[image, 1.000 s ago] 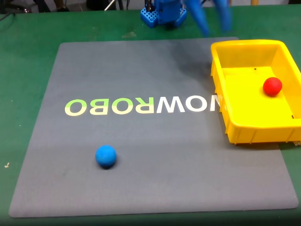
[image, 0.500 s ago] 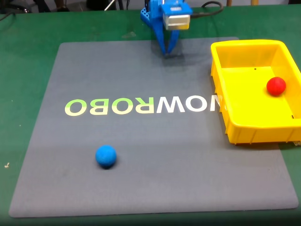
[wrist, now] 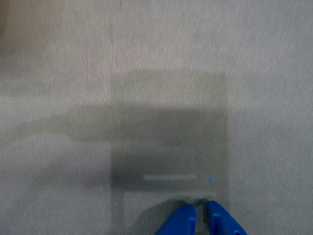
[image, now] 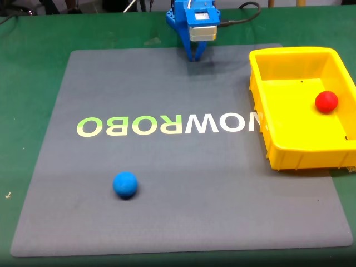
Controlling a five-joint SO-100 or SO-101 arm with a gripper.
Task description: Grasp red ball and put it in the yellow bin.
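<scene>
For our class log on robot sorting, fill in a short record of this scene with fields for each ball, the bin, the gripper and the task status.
red ball: inside the yellow bin, near its right wall
blue ball: on the grey mat, lower left in the fixed view
gripper: shut, empty, at the mat's far edge
task status: red ball is in the bin

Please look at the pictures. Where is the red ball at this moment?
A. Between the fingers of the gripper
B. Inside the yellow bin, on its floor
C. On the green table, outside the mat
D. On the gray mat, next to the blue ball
B. In the fixed view the red ball lies inside the yellow bin, toward its right side, while the gripper hangs over the far edge of the gray mat, holding nothing.
</scene>
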